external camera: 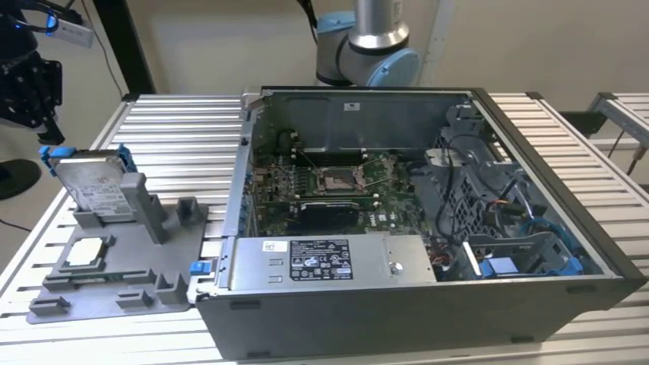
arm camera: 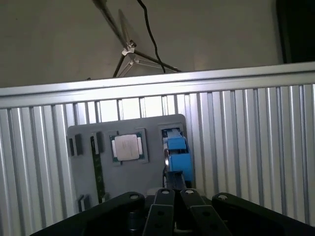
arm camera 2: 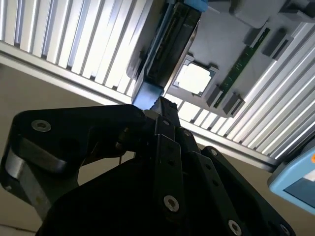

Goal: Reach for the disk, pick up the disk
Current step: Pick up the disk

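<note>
- On the ribbed aluminium table (external camera: 172, 129), at the exterior view's left, the flat silver-grey metal disk (external camera: 93, 181) with its white label and bright blue plastic bracket stood upright on edge. It was slotted into a moulded grey plastic holder tray (external camera: 117, 268). I judged the slot was there to keep it standing, so that its upper edge could be taken from above.
- The black two-fingered gripper (arm camera 2: 160, 104) hung above the disk and apart from it, fingertips drawn together with nothing between them. In both wrist views the disk's blue-capped edge lay just beyond the tips, so the reach looked lined up but the grasp was not yet made.
- Just beside the disk, in the same tray, a small flat silver square chip (arm camera: 127, 147) lay in its own recess, with a thin green memory stick (arm camera 2: 243, 58) in a groove further over.
- Well apart, toward the exterior view's right, sat the large open dark-grey computer case (external camera: 406, 319), its circuit board exposed. The arm's grey and pale-blue base (external camera: 367, 53) stood behind it.
</note>
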You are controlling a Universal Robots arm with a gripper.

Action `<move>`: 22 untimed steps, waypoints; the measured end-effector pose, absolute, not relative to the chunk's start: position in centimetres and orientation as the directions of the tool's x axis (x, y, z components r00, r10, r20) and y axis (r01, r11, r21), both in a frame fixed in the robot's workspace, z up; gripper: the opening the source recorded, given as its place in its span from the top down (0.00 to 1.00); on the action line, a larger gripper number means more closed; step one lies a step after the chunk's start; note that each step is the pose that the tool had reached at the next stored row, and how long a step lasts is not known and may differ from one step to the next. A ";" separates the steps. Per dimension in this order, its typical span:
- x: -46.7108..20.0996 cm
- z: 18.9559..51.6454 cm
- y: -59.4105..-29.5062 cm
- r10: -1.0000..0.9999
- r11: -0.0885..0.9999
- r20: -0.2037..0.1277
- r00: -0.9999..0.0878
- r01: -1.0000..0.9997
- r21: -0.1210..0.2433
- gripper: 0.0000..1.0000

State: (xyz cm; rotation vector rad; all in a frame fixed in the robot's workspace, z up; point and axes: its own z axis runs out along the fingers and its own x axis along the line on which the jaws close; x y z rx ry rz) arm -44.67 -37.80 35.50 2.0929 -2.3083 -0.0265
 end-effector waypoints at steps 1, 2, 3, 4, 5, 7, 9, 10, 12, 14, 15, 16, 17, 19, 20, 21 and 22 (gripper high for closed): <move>-44.7 35.5 -37.8 -0.995 0.098 0.008 -0.098 -0.995 0.030 1.00; -44.7 35.5 -37.8 -0.995 0.098 0.008 -0.098 -0.995 0.030 1.00; -44.7 35.5 -37.8 -0.995 0.098 0.008 -0.098 -0.995 0.030 0.00; -44.7 35.5 -37.8 -0.995 0.098 0.008 -0.097 -0.995 0.030 0.00; -44.7 35.5 -37.8 -0.995 0.098 0.008 -0.098 -0.995 0.030 0.00; -44.7 35.5 -37.8 -0.995 0.098 0.008 -0.097 -0.995 0.030 0.00; -44.7 35.5 -37.8 -0.995 0.098 0.008 -0.097 -0.995 0.030 0.00; -44.7 35.5 -37.8 -0.995 0.098 0.008 -0.097 -0.995 0.030 0.00; -44.7 35.5 -37.8 -0.995 0.098 0.008 -0.097 -0.995 0.030 0.00; -44.7 35.5 -37.8 -0.995 0.098 0.008 -0.097 -0.995 0.030 0.00; -44.7 35.5 -37.8 -0.995 0.098 0.008 -0.097 -0.995 0.030 0.00; -44.7 35.5 -37.8 -0.995 0.097 0.008 -0.097 -0.995 0.030 0.00; -44.7 35.5 -37.8 -0.996 0.093 0.008 -0.093 -0.995 0.030 0.00; -44.7 35.4 -37.8 -0.998 0.064 0.010 -0.064 -0.997 0.030 0.00; -44.7 35.3 -37.8 -0.999 0.047 0.012 -0.047 -0.998 0.030 0.00; -44.7 35.3 -37.8 -0.999 0.031 0.014 -0.031 -0.999 0.030 0.00; -44.7 35.1 -37.7 -1.000 0.018 0.016 -0.018 -0.999 0.029 0.00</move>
